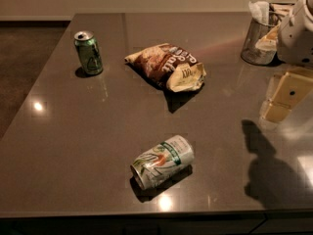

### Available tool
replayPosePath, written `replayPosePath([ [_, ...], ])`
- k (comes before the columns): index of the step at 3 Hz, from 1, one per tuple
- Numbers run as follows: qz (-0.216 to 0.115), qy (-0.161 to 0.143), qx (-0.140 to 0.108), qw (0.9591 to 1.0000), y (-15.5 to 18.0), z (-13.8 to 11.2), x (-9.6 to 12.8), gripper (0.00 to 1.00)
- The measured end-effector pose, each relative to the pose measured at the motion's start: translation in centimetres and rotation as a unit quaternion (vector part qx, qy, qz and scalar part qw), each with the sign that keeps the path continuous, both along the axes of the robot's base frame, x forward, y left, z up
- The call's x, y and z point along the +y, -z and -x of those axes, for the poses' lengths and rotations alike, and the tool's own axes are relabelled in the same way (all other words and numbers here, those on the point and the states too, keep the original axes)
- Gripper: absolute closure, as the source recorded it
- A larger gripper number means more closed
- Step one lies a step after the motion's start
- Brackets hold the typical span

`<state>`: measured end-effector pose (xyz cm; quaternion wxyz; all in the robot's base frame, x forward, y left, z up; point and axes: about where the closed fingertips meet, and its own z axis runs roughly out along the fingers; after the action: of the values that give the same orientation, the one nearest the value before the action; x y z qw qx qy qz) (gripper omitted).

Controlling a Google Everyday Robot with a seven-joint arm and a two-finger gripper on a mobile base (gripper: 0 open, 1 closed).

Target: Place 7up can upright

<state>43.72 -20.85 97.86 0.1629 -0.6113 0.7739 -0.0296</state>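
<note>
The 7up can (162,162) lies on its side on the dark table (88,131), near the front edge and a little left of centre. It is silvery-white with green lettering and a red-orange spot, and its top faces front left. My gripper (285,98) hangs above the table at the right edge, far to the right of the can and well behind it. It touches nothing and casts a shadow on the table below it.
A darker green can (88,53) stands upright at the back left. A crumpled brown chip bag (168,66) lies in the middle of the table. A metal mesh cup (258,42) holding napkins stands at the back right, close to my arm (298,33).
</note>
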Motion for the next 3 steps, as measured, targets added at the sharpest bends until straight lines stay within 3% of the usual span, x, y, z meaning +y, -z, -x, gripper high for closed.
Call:
replayPosePath([
  [1,-0.008,-0.047,0.006,0.9988,0.8,1.0,2.5,0.00],
  [2,-0.019,-0.149,0.005,0.9886,2.7,3.7,7.5,0.00],
  [3,-0.012,-0.219,0.011,0.9755,4.5,5.8,11.1,0.00],
])
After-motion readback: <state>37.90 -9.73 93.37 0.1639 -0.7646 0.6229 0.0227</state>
